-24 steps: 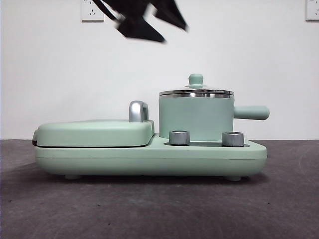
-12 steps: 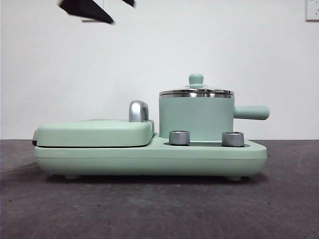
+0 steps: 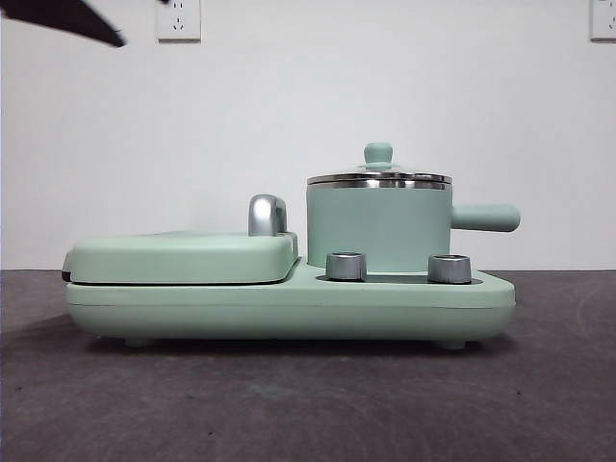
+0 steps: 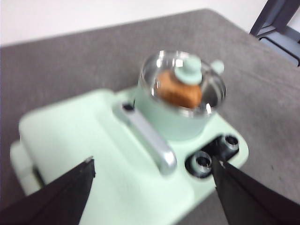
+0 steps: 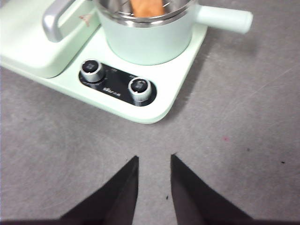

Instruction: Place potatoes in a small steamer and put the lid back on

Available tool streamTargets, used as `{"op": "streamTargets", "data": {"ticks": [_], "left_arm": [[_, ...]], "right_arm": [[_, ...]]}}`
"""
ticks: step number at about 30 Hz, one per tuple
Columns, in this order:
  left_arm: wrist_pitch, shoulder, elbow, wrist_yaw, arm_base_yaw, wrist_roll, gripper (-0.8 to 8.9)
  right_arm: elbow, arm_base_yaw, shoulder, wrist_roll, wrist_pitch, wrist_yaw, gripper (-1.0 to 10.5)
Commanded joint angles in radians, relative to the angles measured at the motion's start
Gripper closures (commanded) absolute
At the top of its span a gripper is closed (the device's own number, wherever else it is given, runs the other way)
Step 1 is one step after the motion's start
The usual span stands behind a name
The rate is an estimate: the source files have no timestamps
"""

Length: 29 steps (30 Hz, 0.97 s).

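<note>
Potatoes (image 4: 179, 92), one orange-brown lump, sit inside the small steamer (image 3: 378, 229), seen through the clear glass of the lid (image 4: 183, 79), which rests on the steel rim with its green knob upright at the centre. High above the griddle side of the appliance, the left end effector (image 4: 152, 176) hangs with its two black jaws spread wide and nothing between them; it looks down at an angle on the pot, well apart from it, and in the front view only a dark blurred tip shows at the top left corner. High over the bare worktop (image 5: 234, 140), the right end effector (image 5: 154, 161) is on the knob side of the appliance, its jaws parted by a narrow gap and gripping nothing, near the two chrome dials (image 5: 139, 87) but not touching them, with the steamer beyond them. Carrying the steamer at one end, the mint-green base (image 3: 289, 303) has a flat griddle cover (image 3: 183, 257) with a chrome handle (image 3: 267, 214) at the other. That worktop is dark grey and felt-like. Behind it stands a plain white wall (image 3: 385, 77) with a socket (image 3: 179, 19) near each upper corner.
</note>
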<state>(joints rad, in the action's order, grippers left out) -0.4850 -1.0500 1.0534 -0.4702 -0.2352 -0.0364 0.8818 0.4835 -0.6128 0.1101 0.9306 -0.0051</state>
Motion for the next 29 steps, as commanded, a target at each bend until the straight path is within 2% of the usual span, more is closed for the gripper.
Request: {"op": "streamTargets", "data": {"ticks": [1, 7, 9, 12, 15, 16, 17, 18, 19, 29], "left_arm": [[0.006, 0.101, -0.096, 0.020, 0.004, 0.055, 4.17], [-0.080, 0.311, -0.259, 0.089, 0.006, 0.138, 4.18], [-0.136, 0.356, -0.270, 0.120, 0.006, 0.143, 4.35], [-0.223, 0.401, -0.270, 0.139, 0.006, 0.153, 5.11], [-0.249, 0.430, -0.270, 0.137, 0.006, 0.164, 5.12], [-0.249, 0.437, -0.270, 0.137, 0.006, 0.161, 5.82], [-0.251, 0.444, -0.269, 0.136, 0.006, 0.156, 8.30], [-0.248, 0.449, -0.269, 0.136, 0.006, 0.158, 7.79], [-0.243, 0.451, -0.269, 0.137, 0.006, 0.157, 8.12], [-0.270, 0.451, -0.269, 0.137, 0.006, 0.157, 8.08]], "right_arm": [[0.007, 0.006, -0.005, 0.011, 0.000, -0.010, 8.4], [0.007, 0.006, -0.005, 0.011, 0.027, -0.024, 8.3], [0.007, 0.006, -0.005, 0.011, 0.043, -0.025, 8.3], [0.007, 0.006, -0.005, 0.010, 0.081, -0.038, 8.3], [0.008, 0.006, -0.004, 0.011, 0.111, -0.050, 8.3], [0.008, 0.006, -0.004, 0.012, 0.111, -0.051, 8.6], [0.008, 0.006, -0.004, 0.011, 0.111, -0.052, 9.6], [0.008, 0.006, -0.004, 0.010, 0.109, -0.051, 9.3], [0.008, 0.006, -0.004, 0.010, 0.097, -0.051, 9.3], [0.008, 0.006, -0.004, 0.013, 0.087, -0.057, 9.3]]}}
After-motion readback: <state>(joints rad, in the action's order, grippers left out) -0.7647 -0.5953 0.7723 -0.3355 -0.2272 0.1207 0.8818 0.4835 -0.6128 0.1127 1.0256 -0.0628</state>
